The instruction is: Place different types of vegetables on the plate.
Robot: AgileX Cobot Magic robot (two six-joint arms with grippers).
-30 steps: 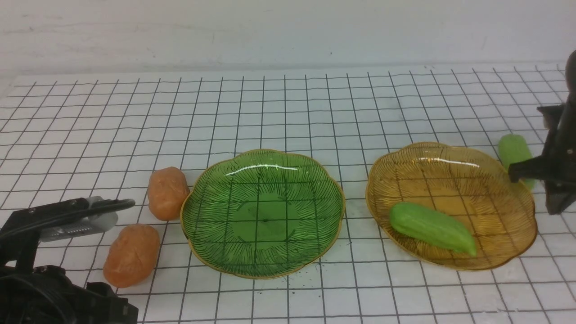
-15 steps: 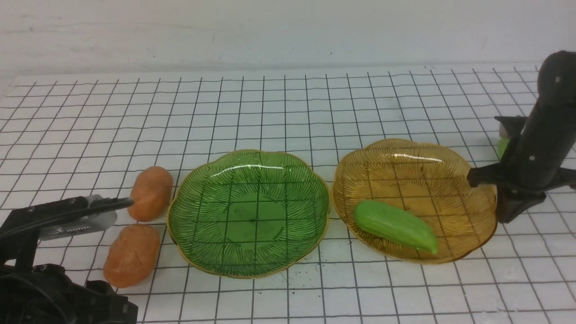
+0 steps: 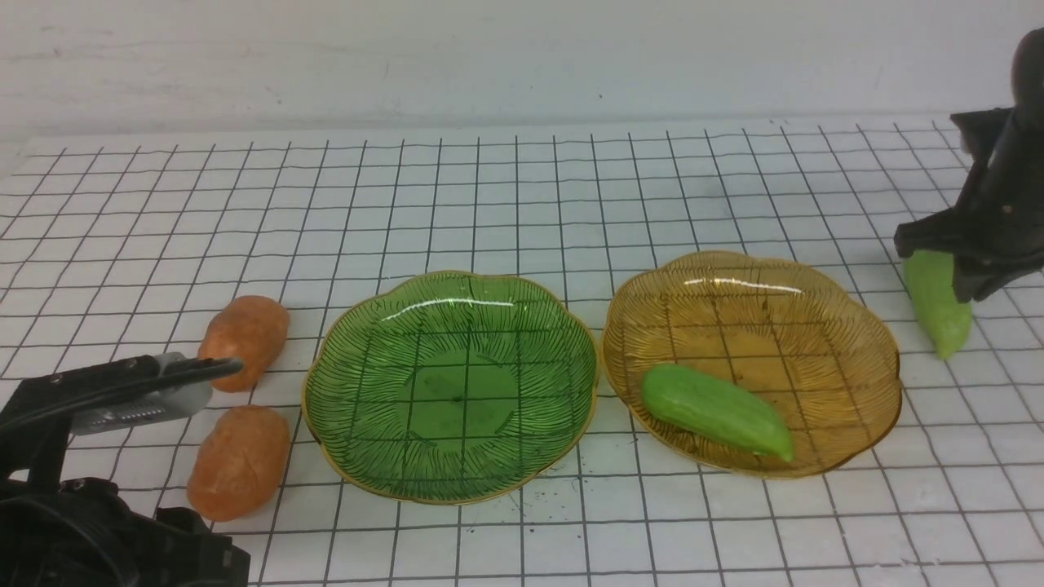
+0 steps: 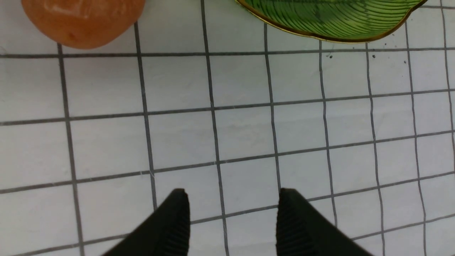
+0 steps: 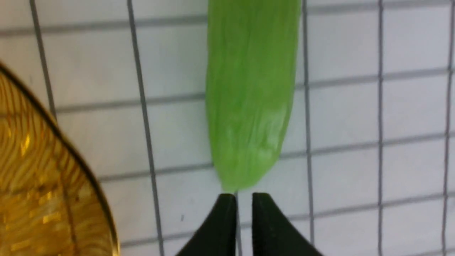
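Front view. A white gridded surface (image 3: pixel 522 204) carries a green plate (image 3: pixel 351 424) at centre and an amber plate (image 3: pixel 856 350) to its right, the two rims almost meeting. One gourd (image 3: pixel 715 410) lies inside the amber plate, towards its near side. A second gourd (image 3: pixel 938 306) lies on the surface just beyond that plate's right rim. The far potato (image 3: pixel 243 330) and the near potato (image 3: pixel 238 461) lie on the surface left of the green plate, which is empty.

The right end effector (image 3: pixel 972 285) hangs over the far end of the second gourd (contact cannot be judged from here). The left end effector (image 3: pixel 216 379) sits low at the left, its fingers nearer than the near potato.

Left wrist view. This supplies what the front view hides: the left end effector (image 4: pixel 233 199) has its fingers well apart over bare grid, with nothing between them. Part of one potato (image 4: pixel 83 21) (which one cannot be told) and the green plate's rim (image 4: pixel 330 35) show at the frame's edge.

Right wrist view. The right end effector (image 5: pixel 244 199) shows only a narrow slit between its tips and grips nothing. One end of the second gourd (image 5: pixel 250 96) lies just past them, beside the amber plate's rim (image 5: pixel 53 117).
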